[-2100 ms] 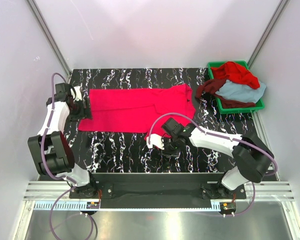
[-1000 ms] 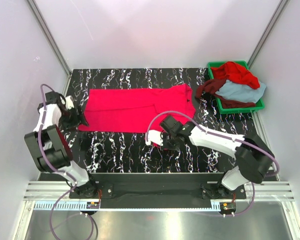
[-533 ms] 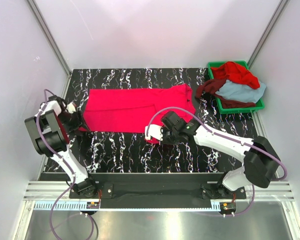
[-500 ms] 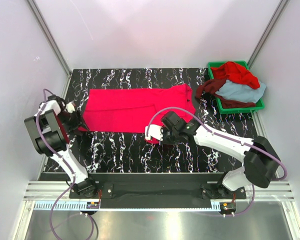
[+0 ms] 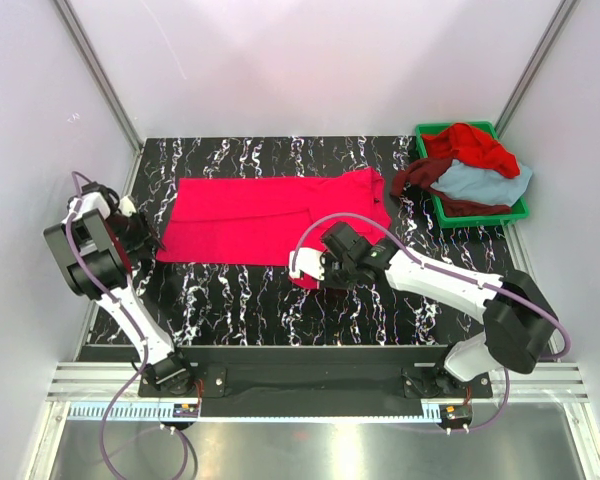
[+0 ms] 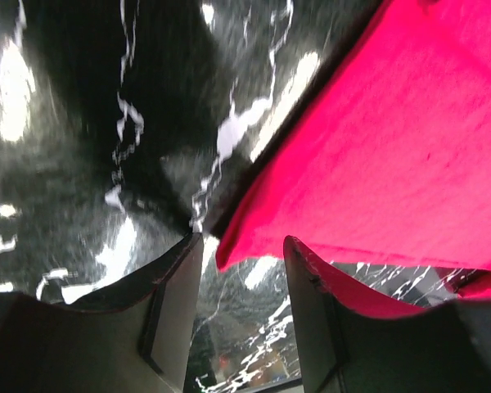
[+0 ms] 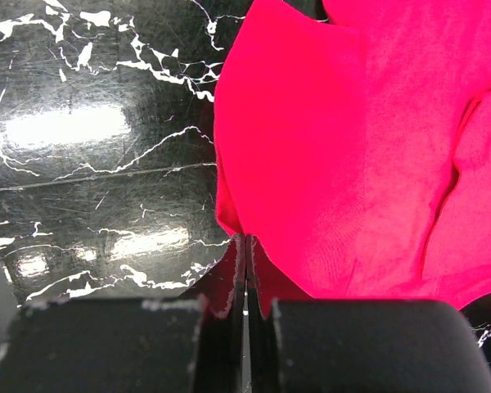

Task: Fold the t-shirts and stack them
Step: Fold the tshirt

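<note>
Left jaws narrower around t-shirt (image 6: 376, 155) corner

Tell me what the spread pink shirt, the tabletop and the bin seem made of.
Crimson-pink t-shirt: soft matte knit cloth, fine weave, limp folds.
Tabletop: glossy black, white-veined marble look, glare patches; possibly printed laminate.
Green bin: probably rigid plastic, smooth even rim.

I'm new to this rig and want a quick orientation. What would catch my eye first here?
A crimson-pink cloth t-shirt lies spread across the black marbled table, the right gripper shut on its near edge, the left gripper open around a corner. At far right a green plastic bin holds a heap of red, maroon and blue-grey shirts.
</note>
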Tool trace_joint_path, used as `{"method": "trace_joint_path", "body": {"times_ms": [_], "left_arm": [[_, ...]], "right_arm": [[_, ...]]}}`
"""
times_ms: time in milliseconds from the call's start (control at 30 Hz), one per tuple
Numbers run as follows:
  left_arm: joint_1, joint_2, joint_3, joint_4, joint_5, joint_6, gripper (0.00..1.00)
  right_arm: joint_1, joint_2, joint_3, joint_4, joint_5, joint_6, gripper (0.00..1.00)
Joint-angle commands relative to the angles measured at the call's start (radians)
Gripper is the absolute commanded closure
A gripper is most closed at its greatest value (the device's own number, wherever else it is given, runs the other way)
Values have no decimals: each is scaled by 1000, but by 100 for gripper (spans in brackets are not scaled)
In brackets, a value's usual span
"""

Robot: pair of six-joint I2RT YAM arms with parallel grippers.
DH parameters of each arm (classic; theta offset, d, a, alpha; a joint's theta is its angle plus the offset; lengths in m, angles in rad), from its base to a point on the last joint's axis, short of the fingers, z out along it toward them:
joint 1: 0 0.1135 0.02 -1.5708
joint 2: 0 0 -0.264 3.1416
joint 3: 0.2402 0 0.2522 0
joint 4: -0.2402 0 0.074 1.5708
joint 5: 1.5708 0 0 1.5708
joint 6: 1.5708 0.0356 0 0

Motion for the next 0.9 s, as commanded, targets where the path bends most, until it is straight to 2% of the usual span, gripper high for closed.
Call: {"method": "trace_joint_path", "body": {"times_ms": [0, 167, 233, 267, 400, 567, 767, 867], "left_arm": [[-2, 21, 60, -3, 3, -1, 52], [-10, 27, 45, -6, 13, 2, 65], [-8, 14, 30, -3, 19, 1, 66], [-8, 9, 15, 0, 27, 1, 72], [-8, -5, -9, -3, 39, 2, 81], [-8, -35, -30, -15, 47, 7, 81], [-7, -72, -47, -26, 42, 9, 69], [-7, -88, -58, -24, 45, 9, 70]], "right_arm": [[-11, 3, 11, 36, -8, 19, 100], [-14, 2, 10, 34, 2, 14, 100], [-16, -1, 11, 33, 3, 14, 100], [-16, -1, 11, 34, 5, 14, 100], [-16, -1, 14, 33, 8, 13, 100], [-16, -3, 16, 34, 14, 5, 100], [-16, -6, 13, 39, 9, 8, 100], [-14, -7, 10, 39, 9, 7, 100]]}}
